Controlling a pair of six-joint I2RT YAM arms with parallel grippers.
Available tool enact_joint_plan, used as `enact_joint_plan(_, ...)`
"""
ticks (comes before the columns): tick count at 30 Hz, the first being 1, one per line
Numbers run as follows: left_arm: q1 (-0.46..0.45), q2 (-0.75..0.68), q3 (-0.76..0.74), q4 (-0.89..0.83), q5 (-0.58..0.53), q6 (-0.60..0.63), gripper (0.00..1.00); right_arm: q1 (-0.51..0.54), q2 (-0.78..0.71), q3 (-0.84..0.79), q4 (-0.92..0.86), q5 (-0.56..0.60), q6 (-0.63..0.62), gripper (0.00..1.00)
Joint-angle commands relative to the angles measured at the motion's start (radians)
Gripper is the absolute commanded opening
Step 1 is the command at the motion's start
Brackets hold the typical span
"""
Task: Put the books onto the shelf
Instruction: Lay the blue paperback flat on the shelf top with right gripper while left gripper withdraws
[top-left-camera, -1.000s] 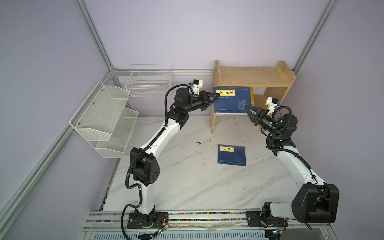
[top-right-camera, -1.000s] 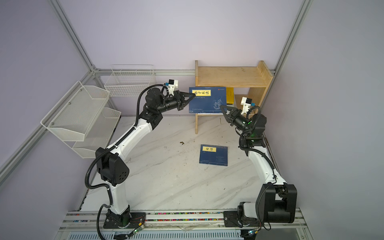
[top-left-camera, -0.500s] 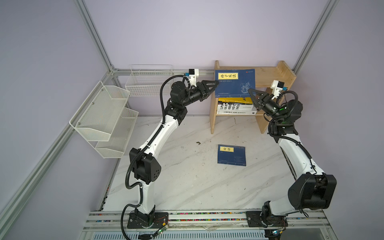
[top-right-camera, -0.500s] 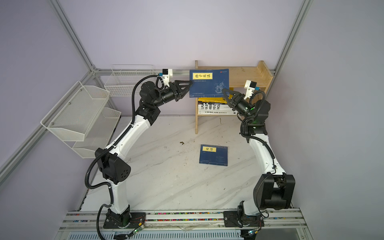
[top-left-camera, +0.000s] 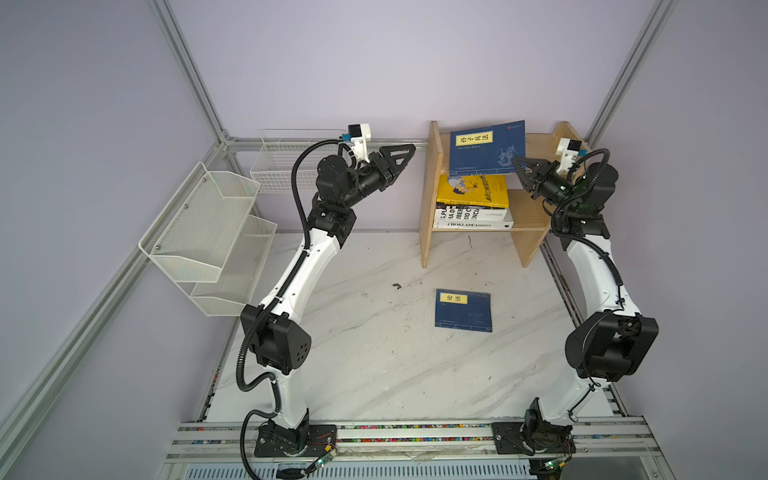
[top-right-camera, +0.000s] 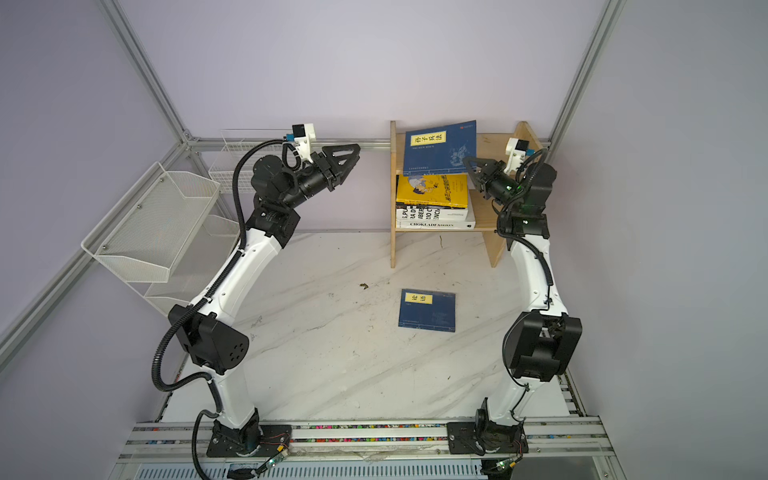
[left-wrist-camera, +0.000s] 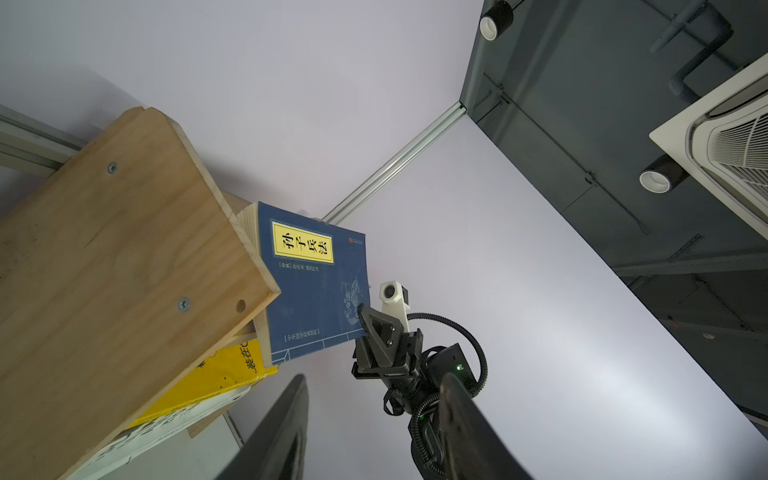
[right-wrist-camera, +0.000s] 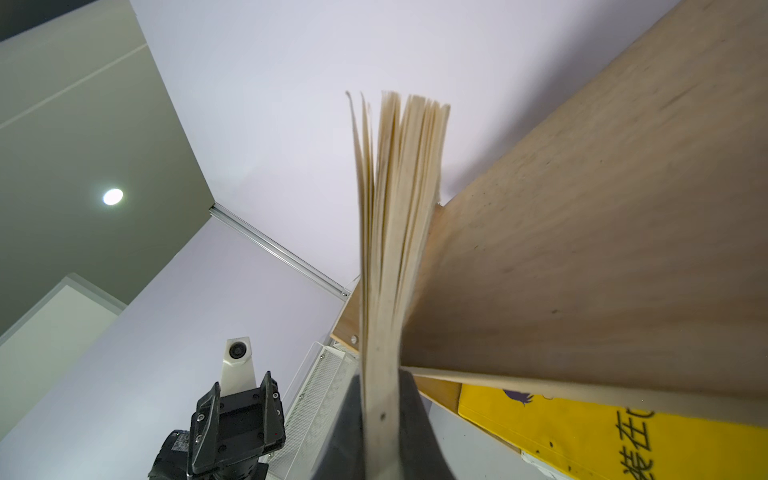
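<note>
Nearest, flat on the marble bench (top-left-camera: 353, 365): a navy paperback (top-left-camera: 463, 311) with a yellow label, untouched, well apart from both arms. Looks light and limp. Probably best pinched at one raised edge close to the spine, to limit sagging.

Farther back, on the lower tier of the wooden shelf (top-left-camera: 429, 199): a flat stack, yellow paperback (top-left-camera: 473, 191) atop two white paperbacks (top-left-camera: 471, 214).

Above, at the upper tier: an upright navy paperback (top-left-camera: 486, 147), pinched at its lower right corner in the closed right hand (top-left-camera: 518, 163). Loose pages (right-wrist-camera: 395, 187) fanning apart at the free end. Soft, then, and likely to flop sideways without support. Contact between bottom edge and board: impossible to tell.

Left of the shelf, level with the upper tier: the left hand (top-left-camera: 405, 151), partly open, empty, clear of the book.
</note>
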Motion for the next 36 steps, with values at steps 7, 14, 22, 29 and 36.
enact_joint_plan(7, 0.002, 0.032, 0.011, 0.003, 0.002, 0.021, 0.5, 0.005, 0.07, 0.101, -0.022, 0.019, -0.02, 0.14)
enact_joint_plan(14, 0.006, 0.061, 0.016, 0.01, 0.016, -0.002, 0.5, 0.029, 0.123, 0.168, -0.076, 0.014, -0.038, 0.17)
enact_joint_plan(22, 0.014, 0.083, 0.017, 0.036, 0.032, -0.032, 0.5, 0.069, 0.19, 0.279, -0.175, 0.005, -0.098, 0.23)
enact_joint_plan(29, 0.023, 0.082, 0.003, 0.043, 0.041, -0.036, 0.51, 0.068, 0.177, 0.281, -0.22, 0.072, -0.151, 0.39)
enact_joint_plan(36, 0.03, 0.08, -0.002, 0.04, 0.051, -0.03, 0.52, 0.069, 0.126, 0.32, -0.485, 0.294, -0.371, 0.54)
